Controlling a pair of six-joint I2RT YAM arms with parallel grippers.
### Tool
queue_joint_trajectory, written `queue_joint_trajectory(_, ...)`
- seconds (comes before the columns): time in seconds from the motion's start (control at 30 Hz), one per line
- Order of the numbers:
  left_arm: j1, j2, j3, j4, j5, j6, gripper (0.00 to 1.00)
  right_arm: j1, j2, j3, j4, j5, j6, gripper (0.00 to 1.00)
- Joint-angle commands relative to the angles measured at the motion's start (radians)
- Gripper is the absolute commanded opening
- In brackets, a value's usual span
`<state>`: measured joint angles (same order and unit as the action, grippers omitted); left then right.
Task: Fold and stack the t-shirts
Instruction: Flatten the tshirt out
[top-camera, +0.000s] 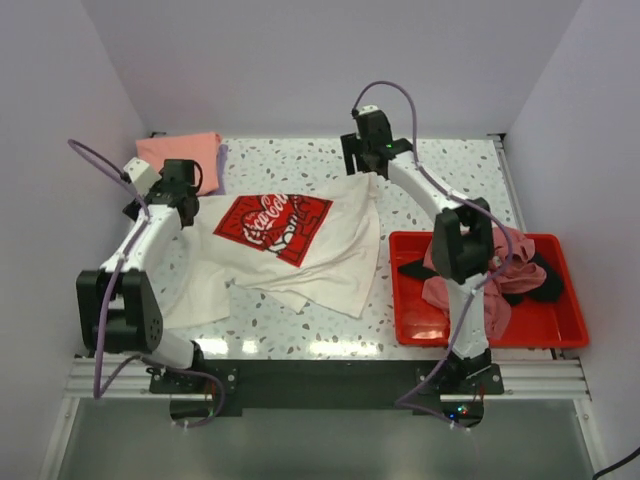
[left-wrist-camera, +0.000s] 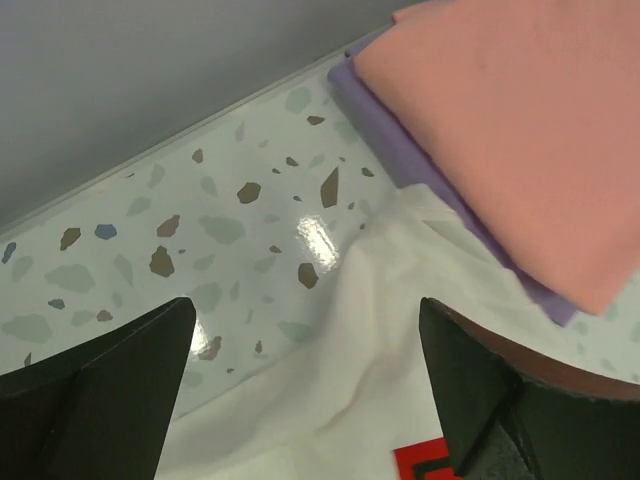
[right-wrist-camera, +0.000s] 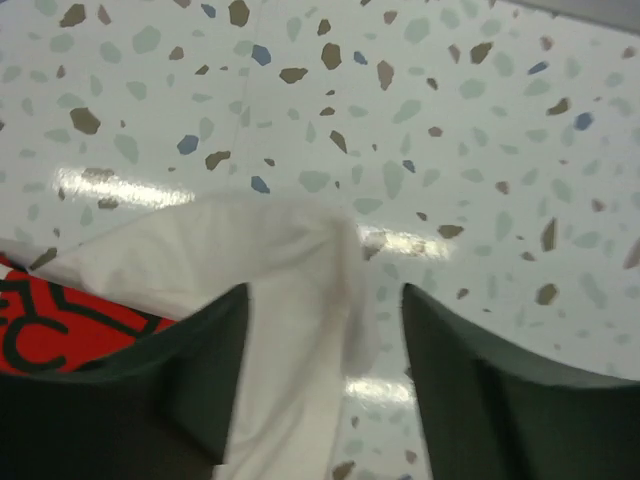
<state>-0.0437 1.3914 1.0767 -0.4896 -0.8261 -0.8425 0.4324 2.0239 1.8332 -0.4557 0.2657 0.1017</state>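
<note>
Cream tee (top-camera: 330, 250) lies rumpled mid-table, logo up. L gripper (left-wrist-camera: 305, 305) is spread wide over its 10 o'clock corner; R gripper (right-wrist-camera: 322, 290) is also spread, straddling the 1 o'clock corner. Folded salmon tee (top-camera: 180, 150) sits on lavender tee (left-wrist-camera: 400, 150) at 10 o'clock, w/ pink & black tees (top-camera: 497, 303) heaped in red tray (top-camera: 545, 322) at 4.

The left arm (top-camera: 140, 245) rises from its base at the lower left of the overhead view and folds back at a black elbow by the left edge. From there it reaches toward the upper left, wrist tipped down over the table. The left gripper (left-wrist-camera: 305, 308) points downward, its two dark fingers (left-wrist-camera: 100, 400) spread wide. The right arm (top-camera: 460, 245) climbs from the lower-right base, bends at a black elbow at mid-right, and stretches up and left to the upper centre. The right gripper (right-wrist-camera: 322, 292) also faces down, its jaws parted.
</note>
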Motion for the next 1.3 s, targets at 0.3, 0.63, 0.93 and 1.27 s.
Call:
queue_joint_trajectory(0.3,0.071,0.039,0.094,-0.027,0.177,0.082,1.00,-0.015,-0.052,0.081,-0.037,-0.161,0.053,0.99)
queue_joint_trajectory(0.63,0.074,-0.330,-0.273,-0.201,0.245,-0.133,1.00,-0.004,-0.459,-0.511,0.140,-0.307,0.207,0.99)
queue_joint_trajectory(0.93,0.248,-0.362,-0.418,-0.273,0.462,-0.229,1.00,-0.006,-0.550,-0.672,0.146,-0.399,0.227,0.99)
queue_joint_trajectory(1.27,0.289,-0.463,-0.512,-0.409,0.354,-0.389,1.00,-0.009,-0.547,-0.675,0.138,-0.384,0.222,0.99)
